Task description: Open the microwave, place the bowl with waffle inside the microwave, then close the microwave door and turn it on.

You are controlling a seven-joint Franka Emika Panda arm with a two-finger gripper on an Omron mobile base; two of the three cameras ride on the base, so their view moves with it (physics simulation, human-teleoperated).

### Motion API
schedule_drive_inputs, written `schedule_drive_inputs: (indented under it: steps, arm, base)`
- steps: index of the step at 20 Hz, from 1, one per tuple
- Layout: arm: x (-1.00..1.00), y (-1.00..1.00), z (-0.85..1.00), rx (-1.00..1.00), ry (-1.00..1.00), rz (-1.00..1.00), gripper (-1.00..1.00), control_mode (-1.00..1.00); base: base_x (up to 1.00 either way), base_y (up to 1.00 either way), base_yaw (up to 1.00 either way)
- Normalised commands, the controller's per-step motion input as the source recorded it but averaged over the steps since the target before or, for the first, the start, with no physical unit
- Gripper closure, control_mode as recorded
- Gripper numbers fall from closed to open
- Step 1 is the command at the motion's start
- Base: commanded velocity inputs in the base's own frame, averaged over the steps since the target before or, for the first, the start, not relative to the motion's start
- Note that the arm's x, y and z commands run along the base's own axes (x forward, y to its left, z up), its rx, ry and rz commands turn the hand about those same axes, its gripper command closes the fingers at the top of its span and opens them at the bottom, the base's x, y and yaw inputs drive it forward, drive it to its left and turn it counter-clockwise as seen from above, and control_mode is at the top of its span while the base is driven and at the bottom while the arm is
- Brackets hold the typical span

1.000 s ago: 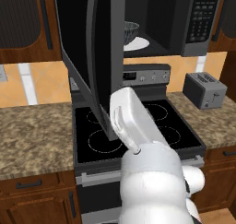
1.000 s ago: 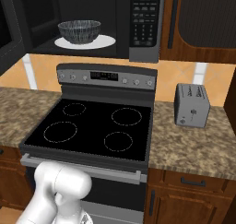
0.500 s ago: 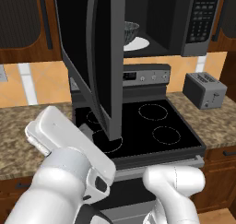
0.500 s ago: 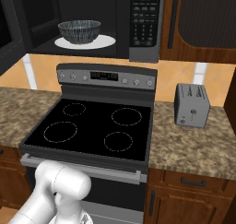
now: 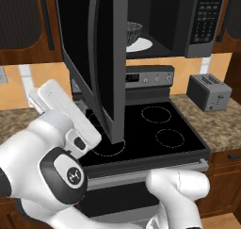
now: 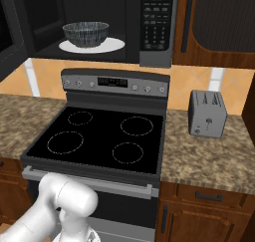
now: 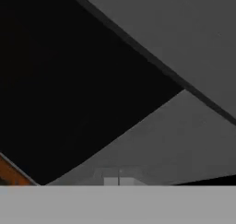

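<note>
- One bowl (image 6: 85, 34) already inside the microwave (image 6: 99, 22), upright on the white turntable (image 6: 92, 46), mouth up; waffle not to be made out from here.
- Door (image 5: 101, 58) swung wide on its left hinge, standing edge-on over the stove (image 6: 99, 136), long axis vertical, free edge pointing out toward the robot.
- Judged stiff, fairly heavy, glossy on the glass; likely to swing freely on the hinge, so best pushed flat on the frame or near the free edge, far from the hinge, not pinched.
- Bowl judged hard, light, breakable; no more handling needed there, only a gentle door swing so nothing slides.
- Fingers (image 7: 119, 179) closed together on nothing, tips close to a grey panel with a dark area beside it, probably part of the door.
- Arm (image 5: 61, 129) folded low at the left, beside the door's outer face.
- Button panel (image 6: 157, 22) at the microwave's right, toaster (image 6: 206, 114) on the countertop (image 6: 214, 161) well apart from it.
- Remaining, by judgement: shut door, then press start.
</note>
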Motion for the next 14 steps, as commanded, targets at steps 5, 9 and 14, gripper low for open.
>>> schedule_drive_inputs:
  steps: [5, 9, 14]
  arm:
    - [0.05, -1.0, 0.43, 0.0, 0.0, -0.14, 1.0, -1.0]
    - [0.0, -1.0, 0.55, 0.04, -0.01, -0.08, 1.0, -1.0]
    - [0.64, -1.0, 0.4, 0.14, 0.0, 0.0, 1.0, -1.0]
  base:
    - [0.0, 0.0, 0.0]
    - [0.0, 0.0, 0.0]
    - [0.0, 0.0, 0.0]
